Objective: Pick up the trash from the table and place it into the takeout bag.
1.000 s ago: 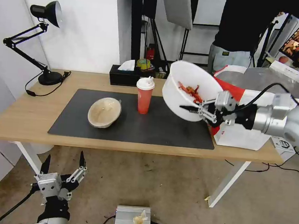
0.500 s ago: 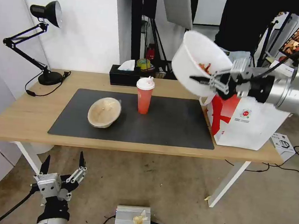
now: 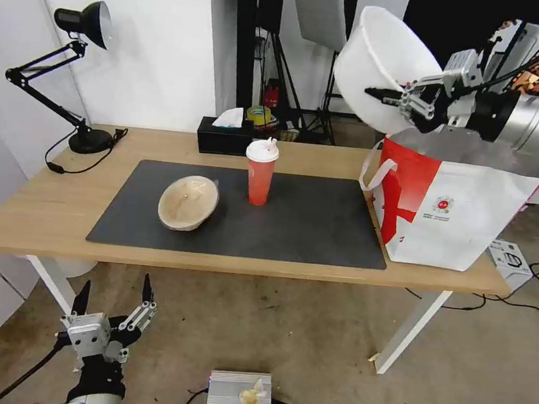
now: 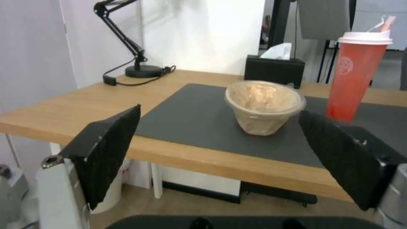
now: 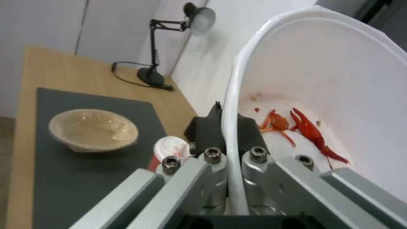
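Observation:
My right gripper [image 3: 388,96] is shut on the rim of the white round bowl [image 3: 378,60], holding it tilted in the air above the left edge of the takeout bag [image 3: 453,213]. Red food scraps [image 5: 297,127] cling to the white round bowl [image 5: 339,79] inside, and the gripper [image 5: 229,127] pinches its rim. The red cup with white lid [image 3: 260,170] stands on the dark mat [image 3: 317,232], with the beige paper bowl [image 3: 187,202] to its left. My left gripper [image 3: 114,295] is held open in front of the table's front edge [image 3: 213,261], facing the beige bowl [image 4: 264,106] and the cup [image 4: 356,70].
A black tissue box [image 3: 225,137] sits at the table's back edge. A black desk lamp [image 3: 72,75] stands at the back left corner. On the floor lies a silver box [image 3: 240,392], and cables run at the right. Tripods and a person stand behind the table.
My right gripper has lifted the white bowl up and to the right, from beside the bag's front to above its open top. The left arm has stayed still.

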Robot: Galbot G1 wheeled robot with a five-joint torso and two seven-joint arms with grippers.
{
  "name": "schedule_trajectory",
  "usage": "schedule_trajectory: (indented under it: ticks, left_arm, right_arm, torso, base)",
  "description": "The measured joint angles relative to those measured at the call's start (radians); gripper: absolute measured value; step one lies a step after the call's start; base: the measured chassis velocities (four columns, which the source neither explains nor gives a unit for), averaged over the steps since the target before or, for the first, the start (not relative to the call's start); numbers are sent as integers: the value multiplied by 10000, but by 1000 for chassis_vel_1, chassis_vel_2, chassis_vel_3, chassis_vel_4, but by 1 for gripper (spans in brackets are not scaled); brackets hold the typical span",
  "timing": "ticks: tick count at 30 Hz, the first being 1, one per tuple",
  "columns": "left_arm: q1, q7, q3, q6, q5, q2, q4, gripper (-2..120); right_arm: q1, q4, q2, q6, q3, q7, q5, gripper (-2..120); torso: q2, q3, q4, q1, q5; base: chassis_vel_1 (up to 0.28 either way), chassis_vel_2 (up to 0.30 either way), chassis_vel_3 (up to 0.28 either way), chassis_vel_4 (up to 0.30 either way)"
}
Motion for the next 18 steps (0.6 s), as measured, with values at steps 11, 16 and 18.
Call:
schedule_trajectory:
  ticks: [11, 16, 18]
  left_arm:
    - [-52, -1, 19, 0, -28, 17, 82, 100]
    - [-60, -4, 37, -1, -33, 9, 125, 100]
    - [-62, -7, 31, 0, -35, 11, 133, 100]
  right_arm:
    - [355, -1354, 450, 11, -170, 4, -238, 0]
    - [-185, -1814, 688, 15, 422, -4, -343, 0]
    - [-332, -1884, 712, 16, 536, -2, -357, 0]
  torso:
    - [0, 0, -1, 0, -1]
    - [0, 0, 0, 0, 0]
    - [0, 0, 0, 0, 0]
  base:
    - [0, 0, 0, 0]
    - [0, 0, 0, 0]
    - [0, 0, 0, 0]
